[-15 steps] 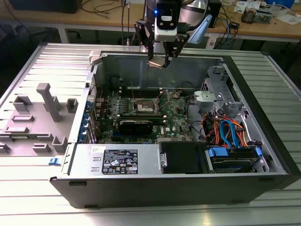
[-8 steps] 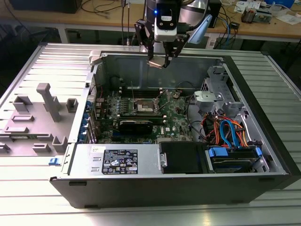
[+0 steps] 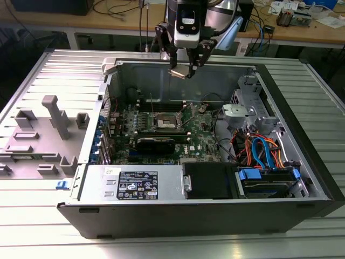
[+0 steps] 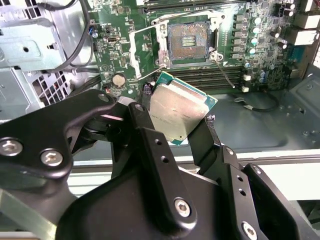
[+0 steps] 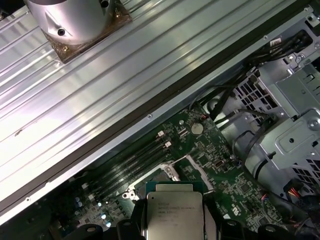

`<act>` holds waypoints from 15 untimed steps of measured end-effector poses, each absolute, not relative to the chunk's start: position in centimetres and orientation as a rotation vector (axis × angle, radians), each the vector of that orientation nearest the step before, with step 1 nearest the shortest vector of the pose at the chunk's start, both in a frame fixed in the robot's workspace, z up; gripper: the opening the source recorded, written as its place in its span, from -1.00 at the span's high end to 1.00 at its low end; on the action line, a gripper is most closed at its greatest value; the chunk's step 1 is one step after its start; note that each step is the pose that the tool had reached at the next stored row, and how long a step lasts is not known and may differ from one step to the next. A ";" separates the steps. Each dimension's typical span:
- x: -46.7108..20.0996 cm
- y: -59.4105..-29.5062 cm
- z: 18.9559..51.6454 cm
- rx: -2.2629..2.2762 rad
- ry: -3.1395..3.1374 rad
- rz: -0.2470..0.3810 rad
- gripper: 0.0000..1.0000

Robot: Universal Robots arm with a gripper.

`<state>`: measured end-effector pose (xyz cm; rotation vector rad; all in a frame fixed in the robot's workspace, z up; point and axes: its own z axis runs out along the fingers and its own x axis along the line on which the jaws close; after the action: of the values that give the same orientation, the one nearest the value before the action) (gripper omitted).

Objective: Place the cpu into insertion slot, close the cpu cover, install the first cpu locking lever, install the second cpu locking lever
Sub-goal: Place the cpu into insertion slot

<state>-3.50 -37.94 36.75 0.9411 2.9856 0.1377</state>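
Note:
My gripper (image 3: 183, 70) hangs above the back wall of the open computer case (image 3: 302, 135), shut on the cpu (image 3: 181, 72). In both wrist views the black fingers (image 4: 145, 130) clamp two opposite edges of the silver-topped, green-edged cpu (image 4: 180, 112) (image 5: 172, 210). The insertion slot (image 4: 189, 44) (image 3: 167, 122) lies bare on the green motherboard below, its dark centre uncovered. A thin silver frame, the cpu cover (image 5: 199, 172), sits swung aside by the slot. Thin wire levers (image 4: 226, 75) stick out from the slot's corners.
Black memory slots (image 4: 215, 75) run beside the socket. A drive cage (image 3: 250, 108) with orange and blue cables (image 3: 261, 148) fills the exterior view's right of the case, a power supply (image 3: 135, 183) the front. A grey fixture plate (image 3: 43, 135) lies to the exterior view's left.

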 end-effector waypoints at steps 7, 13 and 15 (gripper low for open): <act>-3.5 -37.9 36.7 0.970 2.975 0.138 -0.09; -3.5 -37.9 36.7 0.976 2.973 0.138 -0.09; -3.5 -37.9 36.7 0.976 2.973 0.138 -0.09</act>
<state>-3.50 -37.94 36.74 0.9764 2.9731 0.1377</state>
